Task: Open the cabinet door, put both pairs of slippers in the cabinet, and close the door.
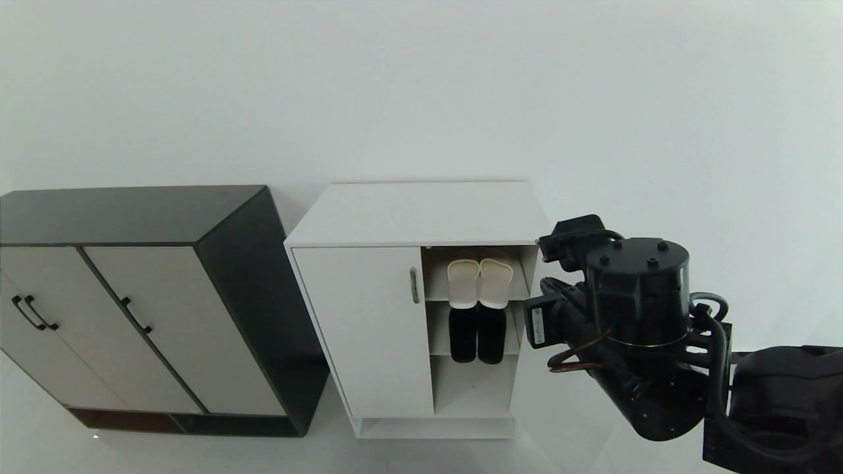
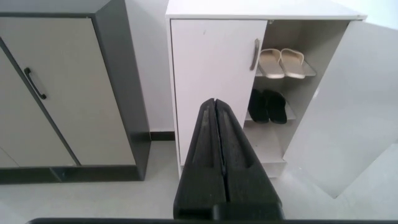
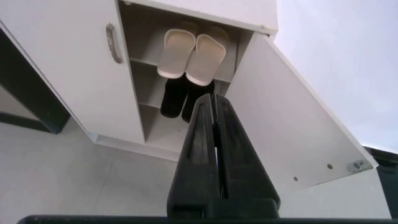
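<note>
The open door (image 3: 292,118), a light, stiff hinged panel, should swing easily if the right gripper (image 3: 215,102), closed and empty like the left gripper (image 2: 215,104), pushes near its free edge.

Head camera looks down; both wrist cameras face the cabinet (image 1: 415,214).

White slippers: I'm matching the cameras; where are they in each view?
Head view: white slippers on the top shelf of the white cabinet.
Left wrist view: white slippers on that shelf.
Right wrist view: white slippers on that shelf.
Shared landmark: black slippers one shelf below.
</note>
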